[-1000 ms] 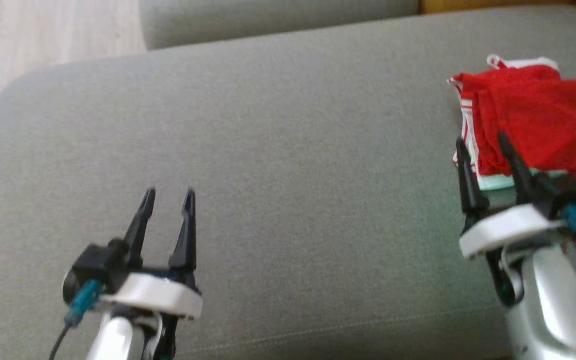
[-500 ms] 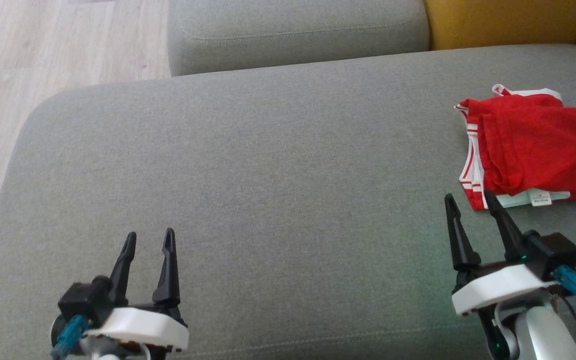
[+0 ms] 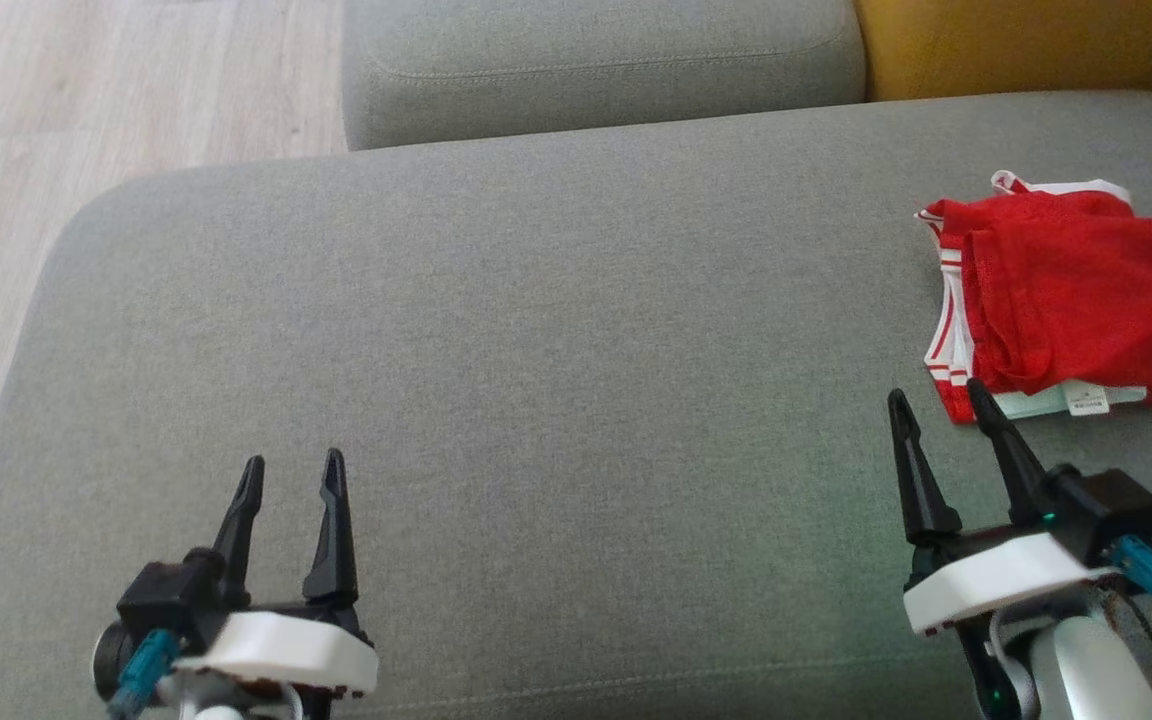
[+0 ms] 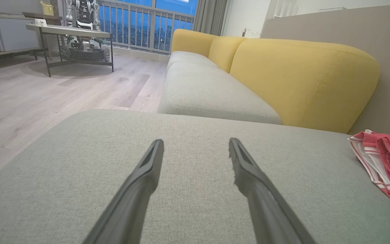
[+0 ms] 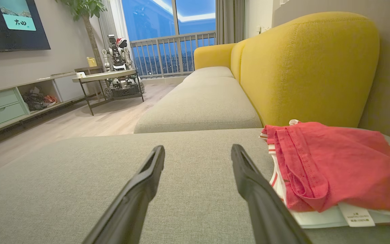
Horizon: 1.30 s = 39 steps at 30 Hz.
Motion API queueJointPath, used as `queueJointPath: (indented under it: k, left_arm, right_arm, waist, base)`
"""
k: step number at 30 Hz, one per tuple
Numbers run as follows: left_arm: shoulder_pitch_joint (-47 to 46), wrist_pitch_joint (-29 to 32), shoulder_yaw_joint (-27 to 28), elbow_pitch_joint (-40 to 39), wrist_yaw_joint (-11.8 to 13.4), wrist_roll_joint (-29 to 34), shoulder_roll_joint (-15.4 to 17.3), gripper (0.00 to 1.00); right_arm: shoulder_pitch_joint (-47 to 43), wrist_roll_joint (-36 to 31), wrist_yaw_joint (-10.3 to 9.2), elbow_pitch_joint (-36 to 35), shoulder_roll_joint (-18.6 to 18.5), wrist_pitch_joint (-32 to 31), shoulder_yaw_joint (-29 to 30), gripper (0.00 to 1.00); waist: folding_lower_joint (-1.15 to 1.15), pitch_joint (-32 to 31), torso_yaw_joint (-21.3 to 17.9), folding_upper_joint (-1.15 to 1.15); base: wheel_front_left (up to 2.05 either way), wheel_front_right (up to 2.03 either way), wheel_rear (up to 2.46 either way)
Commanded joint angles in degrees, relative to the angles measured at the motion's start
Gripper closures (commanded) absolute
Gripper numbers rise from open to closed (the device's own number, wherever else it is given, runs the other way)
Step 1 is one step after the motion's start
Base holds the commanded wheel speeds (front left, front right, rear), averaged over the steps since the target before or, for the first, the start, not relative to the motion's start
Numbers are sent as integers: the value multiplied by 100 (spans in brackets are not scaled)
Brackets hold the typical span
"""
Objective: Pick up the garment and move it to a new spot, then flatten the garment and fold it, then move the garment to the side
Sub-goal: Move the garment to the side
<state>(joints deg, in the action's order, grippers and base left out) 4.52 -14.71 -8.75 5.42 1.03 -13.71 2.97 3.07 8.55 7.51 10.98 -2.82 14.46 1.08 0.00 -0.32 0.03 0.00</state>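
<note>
Garment (image 3: pixel 1076 290), red with white striped trim, lies folded at the far right of the grey seat cushion (image 3: pixel 556 350). Its right edge is cut off by the frame, and the print on its white label (image 3: pixel 1084 400) is too small to read. The right gripper (image 3: pixel 936 392) hovers just on its near side, fingers spread wide and holding nothing; contact with the cloth is unclear. The left gripper (image 3: pixel 294 458), well apart at the near left, is equally spread and empty.

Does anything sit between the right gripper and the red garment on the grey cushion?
Nothing visible does. The open right gripper hangs just short of the near left corner of the red garment, with bare grey cushion under its fingers.
</note>
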Motion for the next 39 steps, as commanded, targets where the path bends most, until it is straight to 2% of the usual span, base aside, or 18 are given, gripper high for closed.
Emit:
queueJointPath:
  k: [1,6,12,21,29,39]
  left_arm:
    - [-140,-29,154,-238,45,29,-9,0]
    - [-180,-29,132,-359,209,322,-9,0]
    - [-200,-29,165,-596,340,276,-9,0]
    - [-134,-29,143,-415,18,-107,-9,0]
    - [-100,-29,172,-368,-170,-325,-9,0]
    - [-79,-29,194,-279,-206,-605,-9,0]
  right_arm:
    - [128,1,-2,-211,-6,53,-150,0]
    - [140,16,-2,-220,-6,53,-163,0]
    - [158,2,-2,-205,-6,53,-155,0]
    - [149,6,-2,-171,-6,53,-178,0]
    - [139,-2,-2,-178,-6,53,-194,0]
    - [137,-19,-2,-188,-6,53,-211,0]
  waist:
    - [0,-1,3,0]
    - [0,17,8,0]
    - [0,53,3,0]
    - [0,51,-4,0]
    - [0,48,-1,0]
    - [0,60,-5,0]
  base:
    - [0,0,0]
    - [0,0,0]
    - [0,0,0]
    - [0,0,0]
    - [0,0,0]
    - [0,0,0]
